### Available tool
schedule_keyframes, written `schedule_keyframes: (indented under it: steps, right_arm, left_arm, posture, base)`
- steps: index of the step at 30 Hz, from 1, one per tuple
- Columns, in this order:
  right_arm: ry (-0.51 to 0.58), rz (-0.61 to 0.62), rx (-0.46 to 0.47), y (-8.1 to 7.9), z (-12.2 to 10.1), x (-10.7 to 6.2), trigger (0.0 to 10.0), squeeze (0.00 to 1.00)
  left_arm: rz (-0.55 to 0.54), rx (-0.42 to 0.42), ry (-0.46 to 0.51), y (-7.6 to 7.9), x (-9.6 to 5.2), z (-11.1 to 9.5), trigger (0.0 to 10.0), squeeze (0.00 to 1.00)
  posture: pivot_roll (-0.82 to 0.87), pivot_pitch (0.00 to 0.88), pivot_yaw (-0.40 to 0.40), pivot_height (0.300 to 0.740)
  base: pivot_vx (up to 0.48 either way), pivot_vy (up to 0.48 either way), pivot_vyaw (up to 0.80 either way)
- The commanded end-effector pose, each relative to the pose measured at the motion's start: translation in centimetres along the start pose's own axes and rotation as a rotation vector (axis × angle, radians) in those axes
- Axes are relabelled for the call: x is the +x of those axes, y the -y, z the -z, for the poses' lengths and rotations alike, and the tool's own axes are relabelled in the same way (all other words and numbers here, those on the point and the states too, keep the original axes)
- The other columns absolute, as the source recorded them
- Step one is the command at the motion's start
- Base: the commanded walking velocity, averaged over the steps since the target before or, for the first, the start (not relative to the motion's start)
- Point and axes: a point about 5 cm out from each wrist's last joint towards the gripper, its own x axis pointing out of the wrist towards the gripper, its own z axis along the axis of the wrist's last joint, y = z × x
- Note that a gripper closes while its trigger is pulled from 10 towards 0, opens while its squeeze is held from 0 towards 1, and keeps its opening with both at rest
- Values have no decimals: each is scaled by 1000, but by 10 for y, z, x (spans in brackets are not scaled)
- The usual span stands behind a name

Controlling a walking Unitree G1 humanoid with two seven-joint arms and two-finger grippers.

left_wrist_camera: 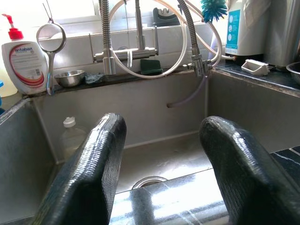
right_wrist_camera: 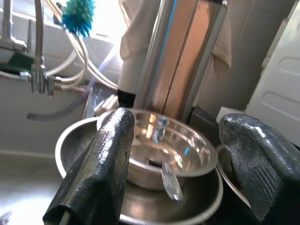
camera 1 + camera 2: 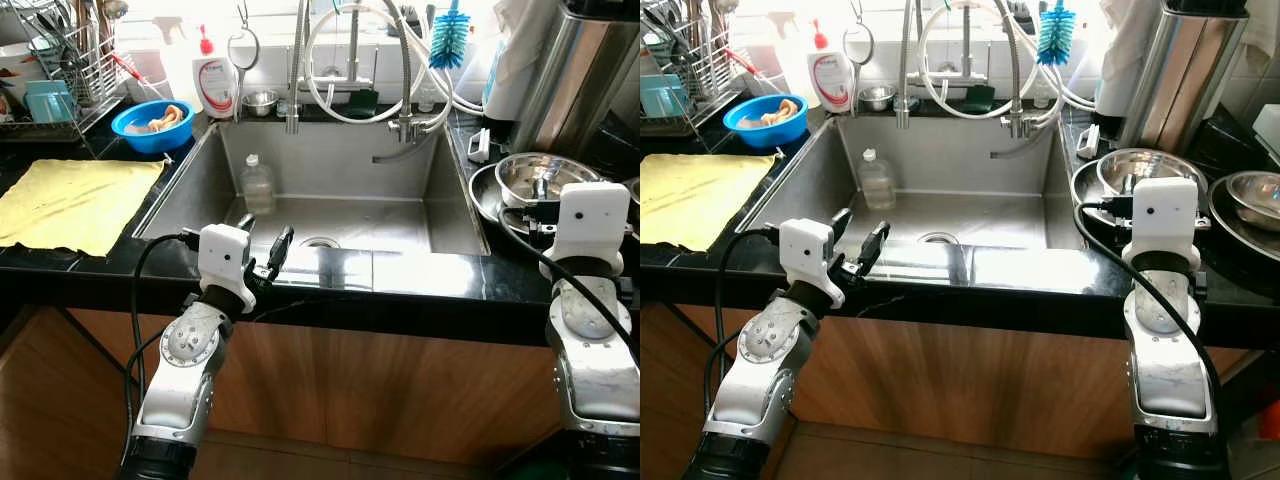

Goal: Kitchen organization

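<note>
My left gripper hovers open over the front rim of the steel sink, with nothing between its fingers. A clear plastic bottle stands in the sink's back left corner. My right gripper is open above the black counter to the right of the sink. It points at a stack of steel bowls, and a spoon lies in the top bowl. From the head views the stacked bowls sit just beyond the right wrist housing.
A yellow cloth lies on the left counter, with a blue bowl and a dish rack behind it. Soap bottle, strainer, small steel bowl, faucet hoses and blue brush line the back. A tall steel cylinder stands at the right.
</note>
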Motion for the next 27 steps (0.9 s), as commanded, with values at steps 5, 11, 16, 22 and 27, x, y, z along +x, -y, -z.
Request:
schedule_keyframes:
  steps: [5, 11, 16, 22, 27]
  right_arm:
    - [-44, 20, -8, 5, 5, -3, 10000, 0]
    - [-77, 14, -5, 3, 9, -3, 10000, 0]
    - [-128, 23, -7, 4, 18, -3, 10000, 0]
    - [-153, 19, -4, 2, 22, -1, 10000, 0]
    - [-150, 15, 6, 1, 23, 0, 0, 0]
  left_arm:
    - [7, 7, -18, -1, 0, 2, 10000, 0]
    - [6, 7, -18, -1, 0, 2, 10000, 0]
    - [5, 10, -18, -1, 1, 2, 10000, 0]
    - [8, 15, -18, -2, 1, 2, 10000, 0]
    - [9, 15, -17, -1, 1, 2, 10000, 0]
  posture:
    - [-44, 0, 51, 740]
    - [-42, 0, 50, 740]
    - [-40, 0, 51, 740]
    - [-37, 0, 53, 740]
    - [-37, 0, 54, 740]
  base:
    - [0, 0, 0]
    - [0, 0, 0]
    - [0, 0, 0]
    - [0, 0, 0]
    - [0, 0, 0]
